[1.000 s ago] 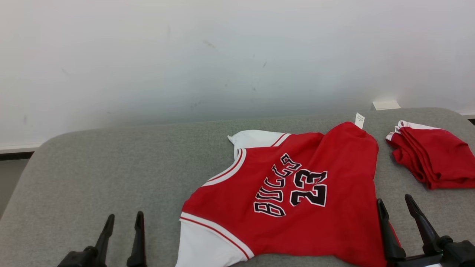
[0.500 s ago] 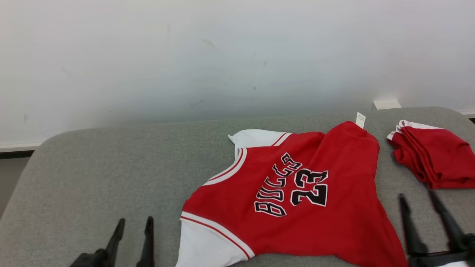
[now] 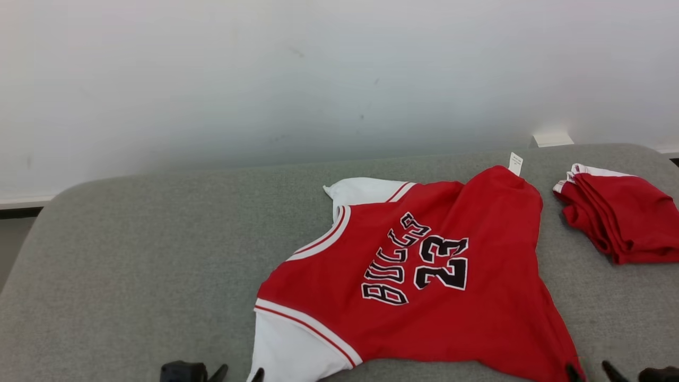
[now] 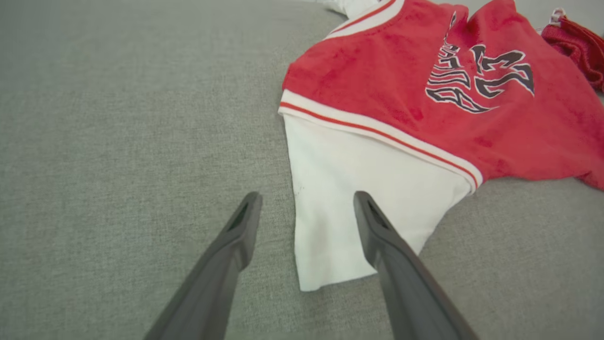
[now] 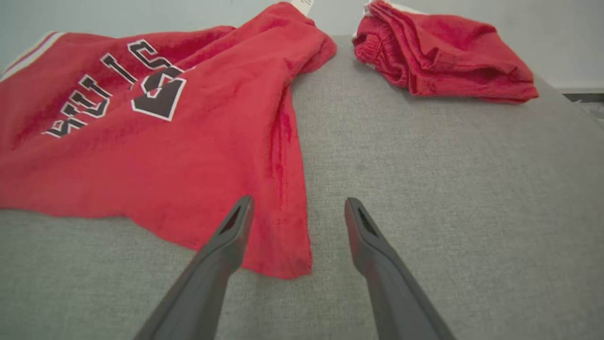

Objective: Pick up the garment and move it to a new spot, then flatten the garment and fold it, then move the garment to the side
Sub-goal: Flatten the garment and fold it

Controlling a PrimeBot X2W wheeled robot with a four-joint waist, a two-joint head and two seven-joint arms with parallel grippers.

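The garment [image 3: 424,276] is a red jersey with white sleeves and black "BULLS 23" lettering, lying spread but rumpled on the grey padded table [image 3: 132,254]. My left gripper [image 4: 306,205] is open, its fingers straddling the left edge of the near white sleeve [image 4: 349,189]. At the garment's [image 5: 155,141] near right corner my right gripper [image 5: 297,210] is also open, one finger over the red hem and the other over bare table. In the head view the left gripper [image 3: 238,374] and right gripper [image 3: 589,370] show as fingertips at the bottom edge.
A folded red garment [image 3: 620,217] with white trim lies at the table's right end, also seen as a folded red garment [image 5: 439,52] in the right wrist view. A pale wall [image 3: 318,79] rises behind the table. The table's left half is bare grey fabric.
Both grippers have dropped toward the bottom edge of the head view, the left one shifting right toward the white sleeve. The right gripper came down over the garment's right edge. The camera tilted slightly.
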